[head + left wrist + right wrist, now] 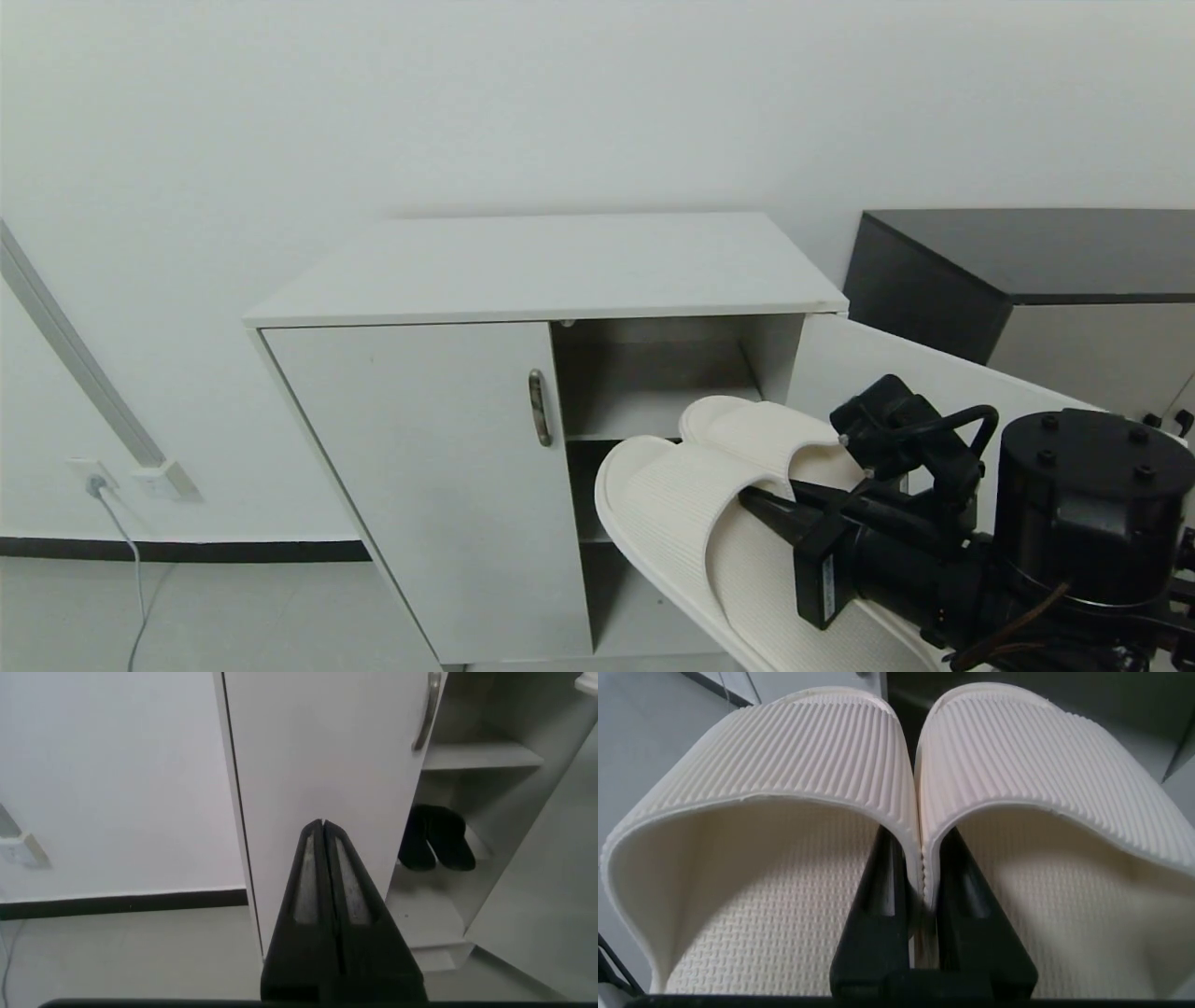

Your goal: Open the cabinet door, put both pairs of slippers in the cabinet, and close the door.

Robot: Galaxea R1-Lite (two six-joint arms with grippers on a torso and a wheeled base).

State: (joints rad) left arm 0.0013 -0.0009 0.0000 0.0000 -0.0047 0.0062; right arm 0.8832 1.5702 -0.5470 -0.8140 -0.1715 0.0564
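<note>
My right gripper [761, 502] is shut on a pair of white ribbed slippers [695, 495], pinching their two inner edges together [915, 849]. The toes of the slippers point at the open right half of the white cabinet [551, 266], just in front of its upper shelf [644, 420]. The right door [934, 373] is swung open beside my right arm; the left door [420, 467] with its metal handle [539, 408] is closed. A pair of black slippers [437, 838] lies on a lower shelf inside. My left gripper [322, 826] is shut and empty, low in front of the closed left door.
A dark-topped cabinet [1027, 252] stands to the right, behind the open door. A wall socket with a cable [93, 481] and a slanted cable duct [75, 355] are on the wall at left. Bare floor lies left of the cabinet.
</note>
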